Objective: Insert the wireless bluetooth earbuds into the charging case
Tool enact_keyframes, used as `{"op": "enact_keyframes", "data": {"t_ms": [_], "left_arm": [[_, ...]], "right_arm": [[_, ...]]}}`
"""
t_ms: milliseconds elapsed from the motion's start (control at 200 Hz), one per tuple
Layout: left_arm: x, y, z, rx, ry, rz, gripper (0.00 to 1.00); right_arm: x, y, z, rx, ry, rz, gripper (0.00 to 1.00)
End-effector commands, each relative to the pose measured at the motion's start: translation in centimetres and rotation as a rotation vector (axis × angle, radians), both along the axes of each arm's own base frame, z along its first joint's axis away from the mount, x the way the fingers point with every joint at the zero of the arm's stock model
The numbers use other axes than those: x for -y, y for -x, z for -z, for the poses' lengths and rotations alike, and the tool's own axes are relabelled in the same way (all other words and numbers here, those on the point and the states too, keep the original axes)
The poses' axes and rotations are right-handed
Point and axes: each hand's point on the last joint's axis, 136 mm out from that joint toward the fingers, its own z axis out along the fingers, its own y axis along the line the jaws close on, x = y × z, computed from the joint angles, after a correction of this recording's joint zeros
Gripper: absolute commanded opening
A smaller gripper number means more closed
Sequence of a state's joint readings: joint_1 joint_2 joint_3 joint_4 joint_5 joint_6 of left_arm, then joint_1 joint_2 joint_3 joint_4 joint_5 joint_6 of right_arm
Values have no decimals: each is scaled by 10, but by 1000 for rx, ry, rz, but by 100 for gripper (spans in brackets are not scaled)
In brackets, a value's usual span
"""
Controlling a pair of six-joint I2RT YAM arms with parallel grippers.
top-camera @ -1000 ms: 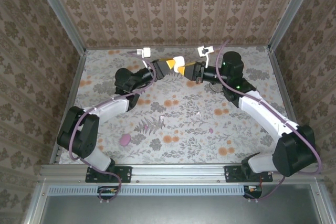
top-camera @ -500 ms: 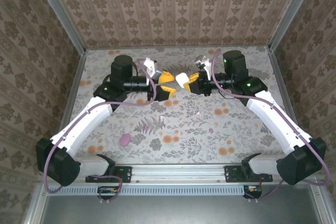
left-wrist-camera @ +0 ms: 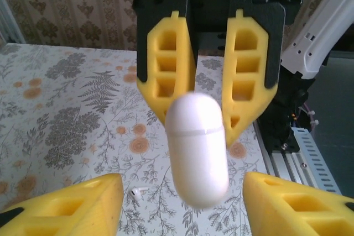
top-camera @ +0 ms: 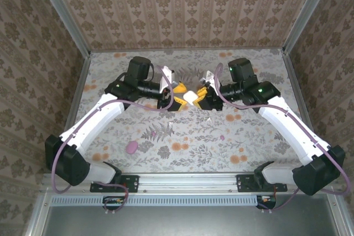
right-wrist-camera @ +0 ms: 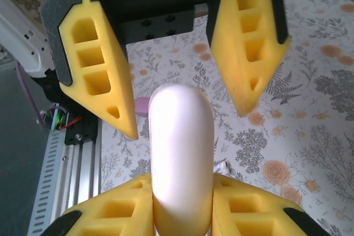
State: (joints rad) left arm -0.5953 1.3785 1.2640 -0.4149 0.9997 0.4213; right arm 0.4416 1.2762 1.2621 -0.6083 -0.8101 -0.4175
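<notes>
Case: white glossy pill-shaped plastic charging case (left-wrist-camera: 196, 147), seam closed, held aloft over the floral-patterned table (top-camera: 265, 142).
Right gripper (right-wrist-camera: 181, 189): yellow fingers clamped on one end of the case.
Left gripper (left-wrist-camera: 180, 183): jaws spread, flanking the free end, not touching.
Earbuds: small white glossy plastic earbud (left-wrist-camera: 138, 193) on the table below; another white earbud (top-camera: 222, 136) near it.
Handling: probably light, rigid and slippery. Pinch the case's free end squarely and take the buds by the stem.

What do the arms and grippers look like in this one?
The left arm and right arm have white links, black joints and trailing purple cables. The left gripper and right gripper have black bodies and yellow, cut-out wedge fingers.
</notes>
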Motion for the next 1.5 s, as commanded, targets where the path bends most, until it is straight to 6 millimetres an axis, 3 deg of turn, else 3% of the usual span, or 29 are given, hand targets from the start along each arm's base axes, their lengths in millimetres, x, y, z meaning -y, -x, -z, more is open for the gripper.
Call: {"op": "enact_keyframes", "data": {"t_ms": [0, 275, 535, 800, 930, 965, 1090, 1230, 1345, 1495], "left_arm": [[1, 8, -2, 6, -16, 46, 58], [8, 11, 0, 7, -26, 71, 45], [13, 12, 5, -3, -47, 78, 39], [13, 13, 6, 8, -55, 81, 21], [13, 13, 3, 15, -41, 86, 18], [13, 13, 4, 22, -40, 81, 18], [11, -1, 7, 51, -46, 0, 16], [6, -18, 0, 75, 27, -105, 16], [4, -33, -11, 96, 112, -196, 15], [-1, -50, -25, 113, 240, -336, 16]], "right_arm": [[0, 1, -1, 33, 37, -18, 25], [-1, 1, 2, 36, 46, -23, 25], [-2, 0, 3, 43, 51, -18, 26], [-1, -2, 5, 54, 61, -2, 27], [2, -8, 8, 70, 79, 31, 34], [4, -9, 9, 79, 81, 45, 40], [12, -16, 3, 108, 67, 130, 53], [24, -29, -9, 126, 23, 263, 61], [31, -40, -18, 50, -50, 367, 66], [42, -68, -33, -151, -239, 582, 67]]}}
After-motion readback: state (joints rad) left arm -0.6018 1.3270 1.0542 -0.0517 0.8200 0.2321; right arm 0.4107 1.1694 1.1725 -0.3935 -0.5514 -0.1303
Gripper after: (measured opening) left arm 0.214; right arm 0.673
